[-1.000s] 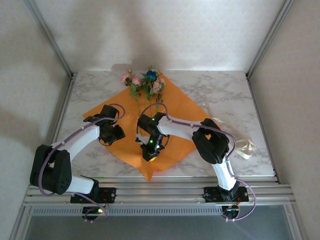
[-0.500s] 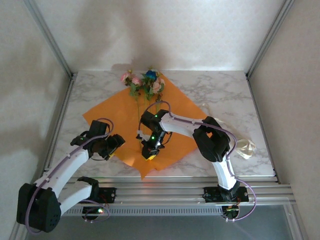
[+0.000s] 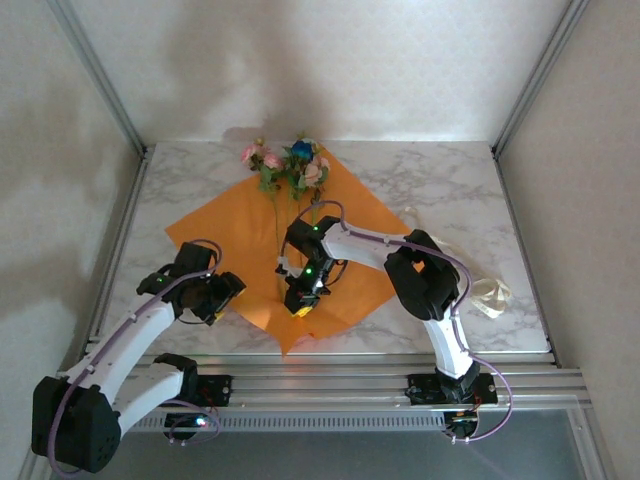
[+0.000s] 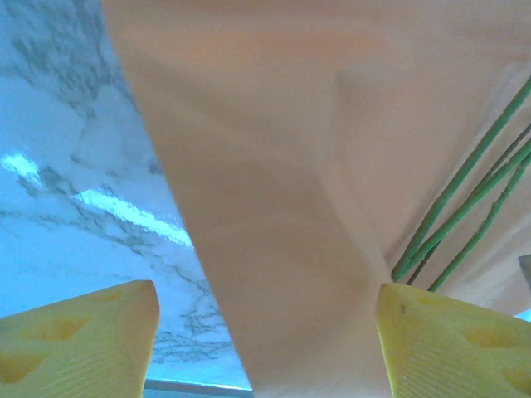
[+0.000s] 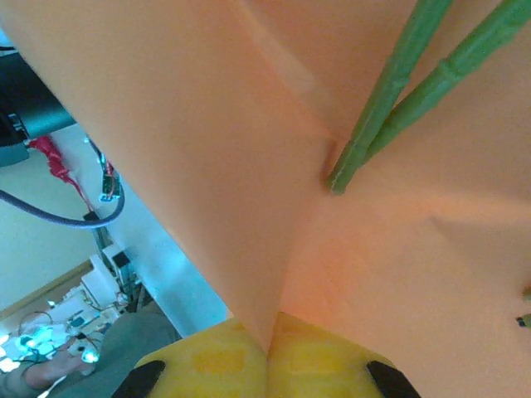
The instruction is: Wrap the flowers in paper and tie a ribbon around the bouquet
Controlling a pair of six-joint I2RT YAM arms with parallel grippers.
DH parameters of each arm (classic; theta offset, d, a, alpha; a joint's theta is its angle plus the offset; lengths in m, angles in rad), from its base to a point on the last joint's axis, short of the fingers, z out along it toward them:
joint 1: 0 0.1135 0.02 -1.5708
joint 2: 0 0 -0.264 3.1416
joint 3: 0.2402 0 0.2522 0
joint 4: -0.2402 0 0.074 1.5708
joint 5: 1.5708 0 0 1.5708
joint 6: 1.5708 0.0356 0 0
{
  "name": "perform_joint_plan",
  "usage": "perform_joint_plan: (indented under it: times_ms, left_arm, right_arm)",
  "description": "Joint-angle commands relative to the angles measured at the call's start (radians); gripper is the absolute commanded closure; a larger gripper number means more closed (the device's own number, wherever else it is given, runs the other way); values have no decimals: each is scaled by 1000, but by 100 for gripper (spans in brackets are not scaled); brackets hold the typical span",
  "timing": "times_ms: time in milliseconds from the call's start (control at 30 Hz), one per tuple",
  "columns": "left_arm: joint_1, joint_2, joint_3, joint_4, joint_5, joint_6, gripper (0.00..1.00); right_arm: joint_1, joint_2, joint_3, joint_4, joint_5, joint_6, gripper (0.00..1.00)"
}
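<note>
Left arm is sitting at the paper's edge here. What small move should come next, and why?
Probably close the left gripper on the paper. Its fingers stand open with the sheet's left edge between them, beside the flower stems. The right gripper is shut on a fold near the paper's near corner, so a second grip should let the sheet fold over the stems.

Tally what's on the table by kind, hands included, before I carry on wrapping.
flowers (bunch): 1
paper (orange sheet): 1
ribbon (cream strip): 1
robot hands: 2 (left hand, right hand)
Total: 5
</note>
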Motion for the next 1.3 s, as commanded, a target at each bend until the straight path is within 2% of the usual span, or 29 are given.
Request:
perform_joint_plan:
  times_ms: [0, 133, 267, 300, 400, 433, 500, 600, 700, 867, 1033, 1133, 1200, 1233, 1267]
  left_arm:
    - [-23, -26, -40, 106, 77, -93, 34]
    - [-40, -28, -58, 180, 104, -134, 39]
    - [-61, -22, -78, 211, 118, -150, 51]
    - [-62, -21, -79, 217, 121, -150, 56]
    - [-63, -5, -71, 225, 127, -145, 81]
    - [-63, 5, -64, 221, 127, -138, 90]
    - [-63, 24, -46, 203, 123, -122, 100]
    - [-63, 44, -26, 175, 117, -105, 100]
    - [-62, 66, -12, 146, 112, -103, 100]
    - [-59, 120, 28, 128, 112, -120, 100]
    - [-47, 219, 103, 68, 124, -104, 100]
    - [-33, 274, 132, 54, 146, -87, 98]
    - [-24, 298, 144, 49, 158, -76, 98]
    - [-19, 313, 147, 49, 166, -69, 97]
    - [-14, 326, 151, 46, 173, -61, 98]
  right_arm:
    - [-6, 32, 31, -20, -45, -10, 97]
    - [-9, 37, 28, -20, -50, -9, 97]
    - [-20, 40, 28, -18, -55, -4, 97]
    - [-20, 39, 29, -17, -52, -4, 97]
    - [-25, 34, 28, -17, -38, -4, 91]
    - [-26, 29, 27, -15, -24, -5, 87]
    - [-27, 11, 18, -9, 12, -10, 75]
    - [-27, -53, -14, 33, 102, -15, 58]
    - [-26, -162, -92, 128, 208, -18, 48]
    - [-8, -380, -307, 369, 398, -81, 42]
    - [67, -588, -581, 673, 523, -329, 38]
    - [84, -716, -758, 862, 540, -493, 31]
    - [89, -788, -855, 962, 535, -598, 23]
    - [93, -819, -900, 1005, 542, -649, 18]
    - [98, -833, -918, 1015, 558, -677, 18]
